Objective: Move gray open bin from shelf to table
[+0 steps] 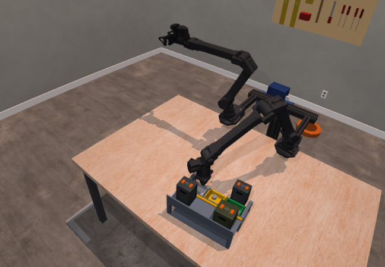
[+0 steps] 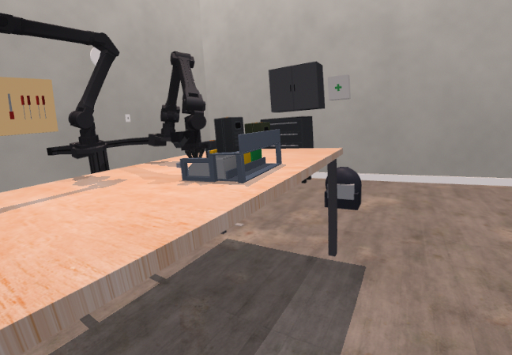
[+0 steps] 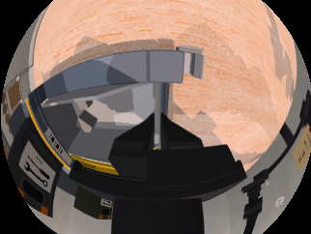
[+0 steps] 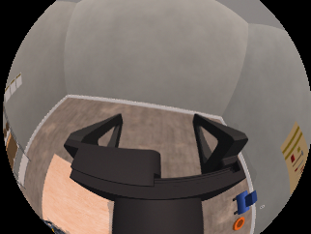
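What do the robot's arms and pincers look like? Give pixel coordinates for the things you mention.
Both arms are black all over, with long, straight parts joined by chunky, rounded elbows. Each stands on a dark, many-sided foot. The left pincer [image 3: 157, 145] and right pincer [image 4: 157, 117] are black too, and each has two pointy fingers. The right one's fingers look like triangles with a hole in the middle. I can't see any bright stickers on them.

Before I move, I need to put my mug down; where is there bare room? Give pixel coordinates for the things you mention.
Two wide stretches of the table [image 1: 311, 201] [image 2: 103, 218] [image 3: 232, 43] [image 4: 72, 193] look bare: beyond the shelf's [image 1: 229, 242] [image 2: 259, 136] [image 3: 116, 68] green-bin end, and between its gray-bin end and the far short edge. Crowded: the shelf itself, with the left gripper [image 1: 203, 181] [image 2: 194, 154] [image 3: 157, 118] there.
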`<state>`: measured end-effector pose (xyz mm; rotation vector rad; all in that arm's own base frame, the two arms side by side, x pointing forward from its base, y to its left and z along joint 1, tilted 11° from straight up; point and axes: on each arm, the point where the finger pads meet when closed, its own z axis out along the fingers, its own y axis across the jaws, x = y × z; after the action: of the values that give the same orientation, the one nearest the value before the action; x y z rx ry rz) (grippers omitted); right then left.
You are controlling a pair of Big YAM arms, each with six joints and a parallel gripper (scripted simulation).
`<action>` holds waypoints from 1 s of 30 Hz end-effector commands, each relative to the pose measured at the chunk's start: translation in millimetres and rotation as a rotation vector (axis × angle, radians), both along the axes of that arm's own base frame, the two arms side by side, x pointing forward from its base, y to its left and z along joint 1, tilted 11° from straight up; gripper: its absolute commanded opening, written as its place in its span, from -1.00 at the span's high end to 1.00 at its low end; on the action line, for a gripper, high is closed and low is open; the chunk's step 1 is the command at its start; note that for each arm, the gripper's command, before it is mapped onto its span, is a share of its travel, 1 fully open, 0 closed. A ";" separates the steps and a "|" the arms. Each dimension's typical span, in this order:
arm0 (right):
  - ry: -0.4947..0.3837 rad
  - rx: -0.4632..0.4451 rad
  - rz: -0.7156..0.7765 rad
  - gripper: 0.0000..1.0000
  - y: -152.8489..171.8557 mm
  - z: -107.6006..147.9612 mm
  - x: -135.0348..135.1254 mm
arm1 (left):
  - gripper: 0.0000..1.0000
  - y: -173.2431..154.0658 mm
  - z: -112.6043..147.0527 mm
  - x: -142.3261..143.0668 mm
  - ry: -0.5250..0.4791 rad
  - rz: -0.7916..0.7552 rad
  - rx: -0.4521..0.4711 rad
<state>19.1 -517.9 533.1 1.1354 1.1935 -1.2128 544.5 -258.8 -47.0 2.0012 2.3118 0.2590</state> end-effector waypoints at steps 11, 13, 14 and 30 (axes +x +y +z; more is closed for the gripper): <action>-0.011 -0.030 -0.014 -1.00 6.6 10.7 -6.9 | 1.00 2.0 0.4 5.5 -0.009 -0.009 -0.002; -0.011 -0.030 -0.014 -1.00 6.6 10.7 -6.9 | 1.00 1.9 0.7 5.4 -0.009 -0.009 -0.002; -0.011 -0.030 -0.014 -1.00 6.6 10.7 -6.9 | 1.00 1.9 0.7 5.4 -0.009 -0.009 -0.002; -0.011 -0.030 -0.014 -1.00 6.6 10.7 -6.9 | 1.00 1.3 2.5 5.1 -0.011 -0.011 -0.001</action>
<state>19.1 -517.9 533.1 1.1354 1.1935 -1.2128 544.5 -258.8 -47.0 2.0012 2.3118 0.2589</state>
